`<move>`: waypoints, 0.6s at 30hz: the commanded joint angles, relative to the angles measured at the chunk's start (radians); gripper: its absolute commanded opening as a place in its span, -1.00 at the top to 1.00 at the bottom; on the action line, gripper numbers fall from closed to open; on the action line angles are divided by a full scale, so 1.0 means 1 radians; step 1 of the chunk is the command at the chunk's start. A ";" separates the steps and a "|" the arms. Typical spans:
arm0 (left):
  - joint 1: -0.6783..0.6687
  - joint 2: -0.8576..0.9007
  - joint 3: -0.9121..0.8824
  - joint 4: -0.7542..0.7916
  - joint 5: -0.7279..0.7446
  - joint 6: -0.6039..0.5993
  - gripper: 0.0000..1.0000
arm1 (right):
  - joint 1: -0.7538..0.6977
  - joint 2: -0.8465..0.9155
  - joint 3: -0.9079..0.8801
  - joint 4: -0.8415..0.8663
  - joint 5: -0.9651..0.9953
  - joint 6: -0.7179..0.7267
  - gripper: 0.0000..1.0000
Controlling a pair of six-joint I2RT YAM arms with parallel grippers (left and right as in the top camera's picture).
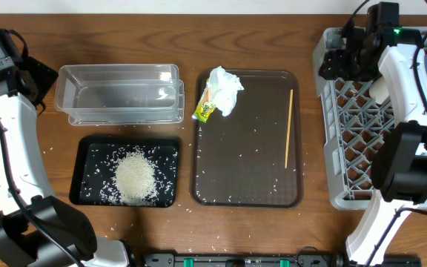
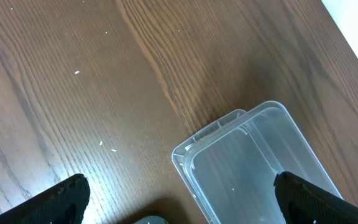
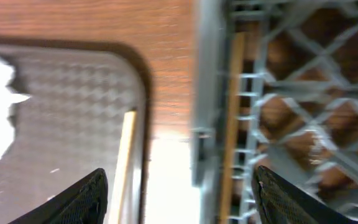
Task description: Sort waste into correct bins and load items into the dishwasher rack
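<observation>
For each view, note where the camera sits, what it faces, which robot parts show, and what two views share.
Overhead: above the table, facing down; left arm, right arm show.
Left wrist: on left gripper, facing down at clear tub; open fingers show.
Right wrist: on right gripper, facing down at brown tray and rack; open fingers show.
Shared: overhead and right wrist both show the chopstick.

rice (image 1: 134, 178): heaped in black tray (image 1: 84, 145) | tissue (image 1: 225, 89), wrapper (image 1: 205, 110): touching, beside clear tub (image 1: 117, 71) | clear tub: apparently empty
</observation>
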 commanded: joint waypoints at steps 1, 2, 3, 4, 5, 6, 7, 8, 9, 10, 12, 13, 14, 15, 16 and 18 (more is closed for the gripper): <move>0.001 -0.013 0.000 -0.003 -0.005 -0.005 -0.96 | 0.034 -0.056 0.002 -0.019 -0.168 0.016 -0.47; 0.001 -0.013 0.000 -0.003 -0.005 -0.005 -0.96 | 0.045 -0.057 0.002 -0.032 -0.215 0.016 -0.48; 0.001 -0.013 0.000 -0.003 -0.005 -0.005 -0.96 | 0.054 -0.057 0.002 -0.043 -0.240 0.016 -0.49; 0.001 -0.013 0.000 -0.003 -0.005 -0.005 -0.95 | 0.071 -0.057 0.002 -0.065 -0.269 0.016 -0.50; 0.001 -0.013 0.000 -0.003 -0.005 -0.005 -0.95 | 0.085 -0.057 0.002 -0.079 -0.277 0.016 -0.50; 0.001 -0.013 0.000 -0.003 -0.005 -0.005 -0.96 | 0.105 -0.057 0.002 -0.095 -0.278 0.016 -0.50; 0.001 -0.013 0.000 -0.003 -0.005 -0.005 -0.95 | 0.128 -0.057 0.002 -0.106 -0.275 0.016 -0.50; 0.001 -0.013 0.000 -0.003 -0.005 -0.005 -0.95 | 0.147 -0.057 0.002 -0.111 -0.272 0.016 -0.50; 0.001 -0.013 0.000 -0.003 -0.005 -0.005 -0.96 | 0.170 -0.057 0.002 -0.111 -0.263 0.016 -0.50; 0.001 -0.013 0.000 -0.003 -0.005 -0.005 -0.96 | 0.189 -0.057 0.002 -0.110 -0.254 0.016 -0.51; 0.001 -0.013 0.000 -0.003 -0.005 -0.005 -0.96 | 0.237 -0.057 0.002 -0.109 -0.213 0.017 -0.53; 0.001 -0.013 0.000 -0.003 -0.005 -0.005 -0.95 | 0.256 -0.057 0.002 -0.111 -0.195 0.017 -0.56; 0.001 -0.013 0.000 -0.003 -0.005 -0.005 -0.96 | 0.275 -0.057 0.002 -0.111 -0.176 0.019 -0.59; 0.001 -0.013 0.000 -0.003 -0.005 -0.005 -0.96 | 0.298 -0.057 0.002 -0.110 -0.146 0.040 -0.64; 0.001 -0.013 0.000 -0.003 -0.005 -0.005 -0.95 | 0.317 -0.057 0.002 -0.106 -0.116 0.068 -0.64; 0.001 -0.013 0.000 -0.003 -0.005 -0.005 -0.95 | 0.360 -0.057 0.002 -0.090 -0.025 0.154 -0.79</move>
